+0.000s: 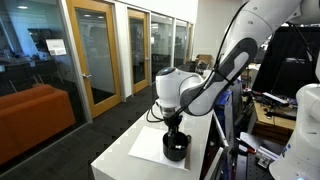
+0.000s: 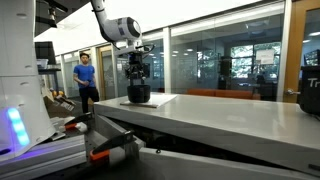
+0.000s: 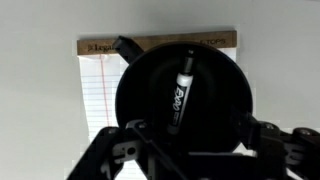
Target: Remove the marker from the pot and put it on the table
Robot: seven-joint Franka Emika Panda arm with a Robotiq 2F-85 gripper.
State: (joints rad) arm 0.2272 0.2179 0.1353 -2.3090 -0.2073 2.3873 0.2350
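Arm (image 1: 215, 75): arched over, wrist pointing straight down
Gripper (image 3: 190, 125): fingers spread apart, over the pot
Marker (image 3: 181, 90): lying slanted inside the pot
Pot (image 3: 220, 70): upright on lined sheet (image 3: 95, 90)
Table (image 1: 115, 160): white, bearing the sheet

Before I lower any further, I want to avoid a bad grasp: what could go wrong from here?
The end effector hangs open over the pot, spread narrower than the rim, so it can go inside.
The marker lies slanted in the pot; a closing pinch might roll it away.
The pot stands on a paper pad, which may slide if nudged.
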